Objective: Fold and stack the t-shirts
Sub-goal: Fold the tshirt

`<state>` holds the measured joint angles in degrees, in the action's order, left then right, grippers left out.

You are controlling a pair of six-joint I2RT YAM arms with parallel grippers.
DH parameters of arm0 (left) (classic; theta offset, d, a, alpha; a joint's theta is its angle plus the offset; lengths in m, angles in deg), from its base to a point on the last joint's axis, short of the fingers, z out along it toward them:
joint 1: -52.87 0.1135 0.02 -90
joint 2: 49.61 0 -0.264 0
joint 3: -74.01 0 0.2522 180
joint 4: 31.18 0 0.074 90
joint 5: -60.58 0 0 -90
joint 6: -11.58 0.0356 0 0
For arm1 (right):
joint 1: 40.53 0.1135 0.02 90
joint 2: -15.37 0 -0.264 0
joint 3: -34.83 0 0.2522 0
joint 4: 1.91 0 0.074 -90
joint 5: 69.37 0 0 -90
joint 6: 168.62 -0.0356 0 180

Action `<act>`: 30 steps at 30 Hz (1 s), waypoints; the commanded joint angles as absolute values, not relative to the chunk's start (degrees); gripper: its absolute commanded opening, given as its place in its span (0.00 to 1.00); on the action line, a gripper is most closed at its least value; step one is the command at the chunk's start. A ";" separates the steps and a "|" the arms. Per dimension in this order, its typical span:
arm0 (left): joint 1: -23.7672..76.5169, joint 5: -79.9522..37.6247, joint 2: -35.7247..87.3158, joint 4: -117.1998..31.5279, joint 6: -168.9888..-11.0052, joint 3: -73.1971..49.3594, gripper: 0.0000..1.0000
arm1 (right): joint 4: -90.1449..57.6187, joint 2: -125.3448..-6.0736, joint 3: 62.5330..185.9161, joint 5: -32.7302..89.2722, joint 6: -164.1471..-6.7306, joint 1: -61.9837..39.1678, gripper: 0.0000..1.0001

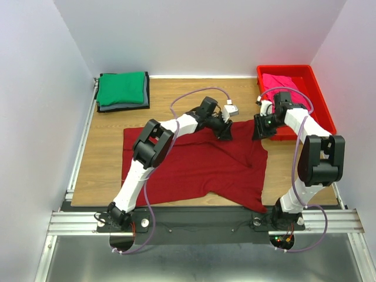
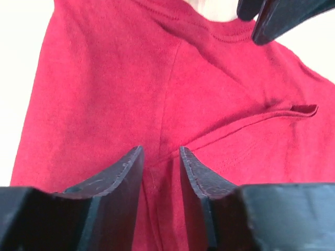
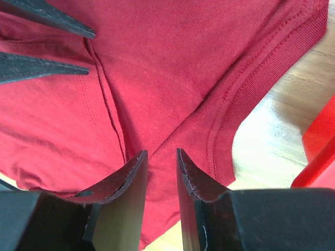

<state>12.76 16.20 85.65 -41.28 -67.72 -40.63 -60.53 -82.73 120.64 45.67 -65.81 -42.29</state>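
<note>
The dark red t-shirt (image 1: 197, 161) lies spread on the table's middle, its lower hem rumpled. My left gripper (image 1: 225, 133) is at its far edge, jaws open over the dark red cloth (image 2: 131, 89), as the left wrist view (image 2: 161, 155) shows. My right gripper (image 1: 258, 130) is close beside it at the shirt's far right corner, jaws open over the cloth by the ribbed hem (image 3: 251, 78), as the right wrist view (image 3: 161, 155) shows. The green t-shirt (image 1: 121, 88) lies folded on the dark grey one (image 1: 121, 107) at the back left. The pink t-shirt (image 1: 279, 81) lies in the tray.
The red plastic tray (image 1: 320, 97) stands at the back right, right behind my right wrist. Bare wooden table (image 1: 106, 147) shows left of the shirt. White walls close in the sides and back. A metal rail (image 1: 205, 218) runs along the near edge.
</note>
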 commanded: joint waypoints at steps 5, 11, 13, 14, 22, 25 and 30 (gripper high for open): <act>12.01 18.83 81.79 -40.90 -65.76 -38.37 0.34 | -58.74 -82.36 121.63 44.71 -65.35 -42.03 0.34; 11.57 20.06 81.17 -42.30 -65.15 -38.36 0.23 | -58.73 -82.27 121.45 44.54 -65.09 -42.03 0.34; 11.48 20.32 80.73 -42.39 -64.88 -38.01 0.10 | -58.73 -82.19 121.28 44.62 -65.00 -42.03 0.34; 11.56 20.41 80.04 -42.30 -64.88 -37.92 0.06 | -58.73 -82.19 121.28 44.71 -65.00 -42.03 0.33; 11.39 19.62 75.37 -41.34 -64.09 -35.29 0.12 | -58.73 -82.80 121.72 45.50 -65.26 -42.03 0.33; 11.30 19.88 74.05 -41.16 -63.92 -34.67 0.04 | -58.73 -82.89 121.72 45.77 -65.26 -42.03 0.34; 11.13 20.93 73.09 -41.95 -63.04 -33.27 0.00 | -58.73 -82.71 121.80 45.59 -65.35 -42.03 0.33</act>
<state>11.71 18.69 77.35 -42.57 -64.72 -34.95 -60.18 -82.73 120.64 45.06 -65.41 -42.29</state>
